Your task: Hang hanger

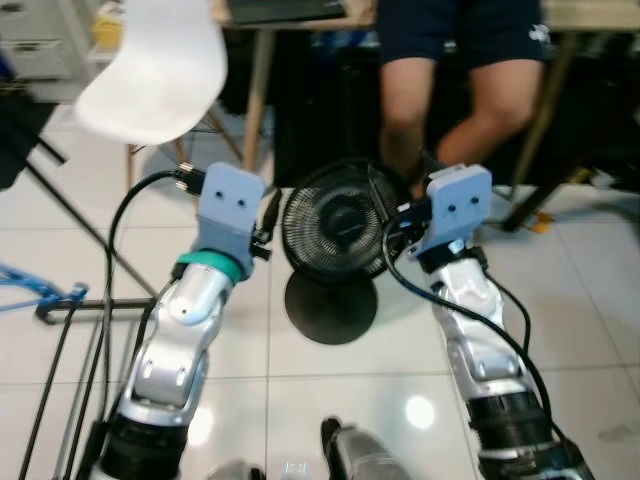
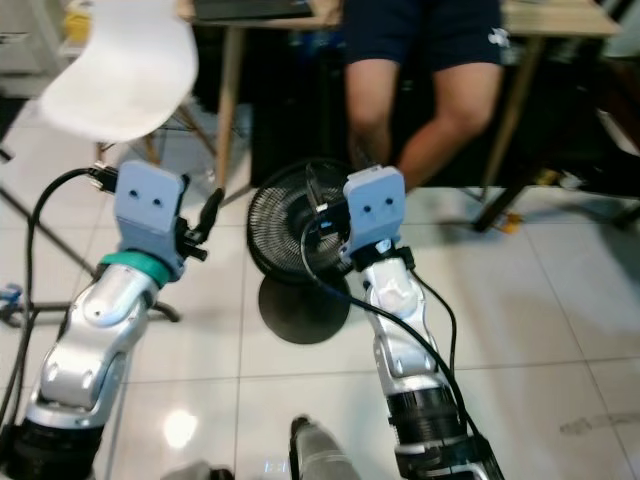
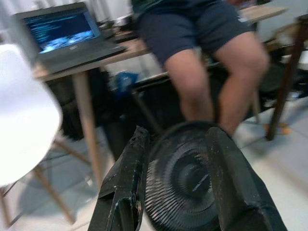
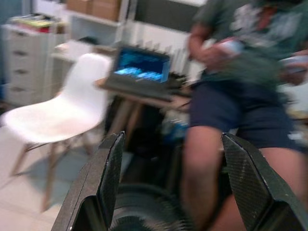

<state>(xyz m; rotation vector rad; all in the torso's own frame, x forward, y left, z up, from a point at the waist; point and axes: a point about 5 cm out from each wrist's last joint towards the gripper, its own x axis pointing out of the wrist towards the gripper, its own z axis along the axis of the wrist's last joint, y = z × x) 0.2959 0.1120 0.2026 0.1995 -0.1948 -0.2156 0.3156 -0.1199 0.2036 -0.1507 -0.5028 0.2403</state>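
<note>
We hold both arms raised toward the black fan (image 1: pixel 335 228) ahead — left gripper (image 3: pixel 175 192) narrowly parted, right gripper (image 4: pixel 175 187) wide, both empty. We cannot locate the hanger; likely searching.

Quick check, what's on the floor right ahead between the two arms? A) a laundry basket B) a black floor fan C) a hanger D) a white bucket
B: a black floor fan with a round grille and round base stands on the tiled floor between the left gripper and right gripper, both with fingers open and holding nothing.
</note>
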